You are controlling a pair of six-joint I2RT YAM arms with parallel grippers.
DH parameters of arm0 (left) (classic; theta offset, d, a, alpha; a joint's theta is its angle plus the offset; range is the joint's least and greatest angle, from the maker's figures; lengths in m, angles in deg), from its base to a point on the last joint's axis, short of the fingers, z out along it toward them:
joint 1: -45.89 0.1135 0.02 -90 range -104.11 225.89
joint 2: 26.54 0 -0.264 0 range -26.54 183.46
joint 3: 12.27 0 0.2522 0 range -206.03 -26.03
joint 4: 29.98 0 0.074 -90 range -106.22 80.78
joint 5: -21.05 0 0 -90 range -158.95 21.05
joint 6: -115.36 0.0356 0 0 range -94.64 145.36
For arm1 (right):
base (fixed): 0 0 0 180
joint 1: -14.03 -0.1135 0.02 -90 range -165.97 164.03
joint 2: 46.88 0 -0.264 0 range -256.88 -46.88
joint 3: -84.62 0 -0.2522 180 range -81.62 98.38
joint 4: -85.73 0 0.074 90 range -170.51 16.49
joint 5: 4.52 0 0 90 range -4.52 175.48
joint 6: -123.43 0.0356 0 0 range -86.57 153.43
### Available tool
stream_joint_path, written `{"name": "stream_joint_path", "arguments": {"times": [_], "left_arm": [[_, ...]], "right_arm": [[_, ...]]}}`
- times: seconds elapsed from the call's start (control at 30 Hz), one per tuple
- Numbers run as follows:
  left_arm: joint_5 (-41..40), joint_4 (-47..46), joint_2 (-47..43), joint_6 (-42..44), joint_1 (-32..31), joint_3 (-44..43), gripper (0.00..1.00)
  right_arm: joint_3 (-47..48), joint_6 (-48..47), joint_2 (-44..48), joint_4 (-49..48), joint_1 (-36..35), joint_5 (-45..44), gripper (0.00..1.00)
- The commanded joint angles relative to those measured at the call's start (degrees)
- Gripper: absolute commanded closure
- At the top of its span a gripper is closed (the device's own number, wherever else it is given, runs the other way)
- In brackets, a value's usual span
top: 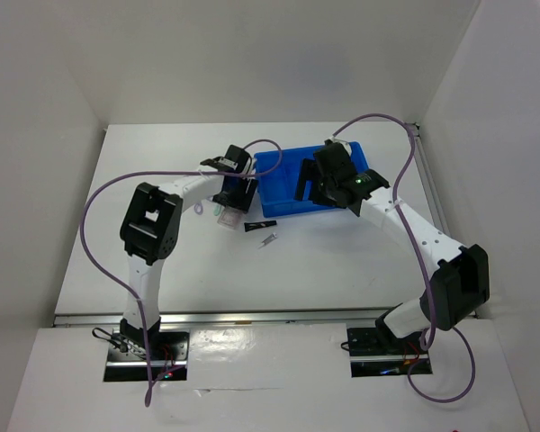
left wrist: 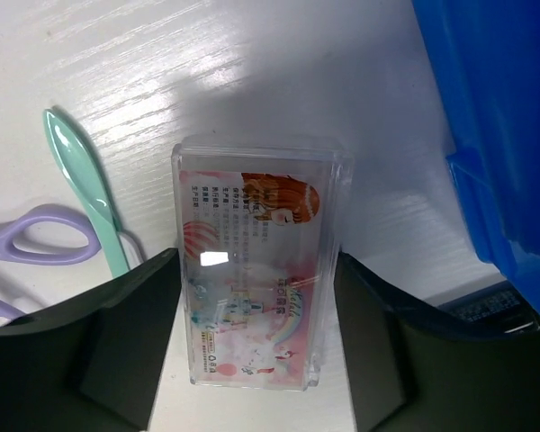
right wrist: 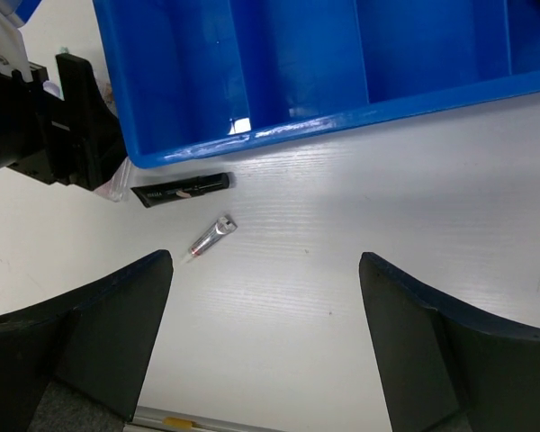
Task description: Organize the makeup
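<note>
The makeup in view is a clear pinkish flat case [left wrist: 256,261], a slim black tube [right wrist: 182,189] and a tiny silver stick [right wrist: 211,237]. The case lies flat on the white table, left of the blue bin [top: 288,184]. My left gripper [left wrist: 255,266] is open and straddles the case. Its left finger is against the case's edge, and a narrow gap shows at the right finger. The tube [top: 259,226] and stick [top: 269,240] lie on the table in front of the bin. My right gripper [right wrist: 265,270] hangs open above the blue bin, with nothing between its fingers.
A mint green spatula [left wrist: 81,189] and purple scissor handles [left wrist: 36,238] lie just left of the case. The bin's wall [left wrist: 495,135] stands close on the case's right. White walls enclose the table on three sides.
</note>
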Motion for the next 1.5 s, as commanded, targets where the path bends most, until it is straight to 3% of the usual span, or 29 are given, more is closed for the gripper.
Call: {"name": "stream_joint_path", "arguments": {"times": [0.0,0.1,0.4,0.5,0.63,0.77,0.83,0.87,1.03,1.1,1.47], "left_arm": [[-1.0,-0.5,-2.8,-0.3,0.1,2.4,0.27],[-1.0,-1.1,-3.8,-0.8,0.1,2.9,0.44],[-2.1,1.4,-8.1,-1.4,0.1,1.8,0.46],[-3.2,4.1,-9.7,-1.4,0.1,0.4,0.54],[-3.8,7.4,-12.6,-3.5,0.1,-2.7,0.55],[6.2,7.9,-14.0,-6.6,0.1,-8.4,0.55],[10.1,7.9,-14.0,-8.7,0.1,-13.7,0.60],[11.1,8.4,-12.1,-10.4,0.1,-15.5,0.66],[9.7,9.7,-4.9,-22.2,-0.5,-27.4,0.66],[8.2,10.2,-1.3,-26.0,-0.5,-30.7,0.71],[3.0,6.2,7.0,-34.2,-4.1,-35.2,0.65]], "right_arm": [[-0.5,-0.5,0.7,-0.3,0.2,0.3,0.08],[-0.5,-0.5,0.1,-0.3,0.2,0.3,0.08],[-0.5,-0.5,0.1,-0.9,-0.3,0.8,0.08],[-0.5,-0.5,0.1,-0.9,-0.3,0.8,0.08],[-0.5,-0.5,-0.4,-0.9,-0.3,0.8,0.08],[-0.5,0.1,0.1,-0.9,-0.3,-0.3,0.08],[-0.5,0.1,0.8,-0.9,-0.3,-1.2,0.08],[-0.5,0.1,0.8,-0.9,-0.3,-2.1,0.08],[-0.5,0.8,2.8,0.3,-0.3,-4.7,0.08],[-0.5,1.4,3.3,1.2,-0.3,-5.4,0.08],[-2.9,3.0,10.9,5.5,1.5,-8.4,0.08]]}}
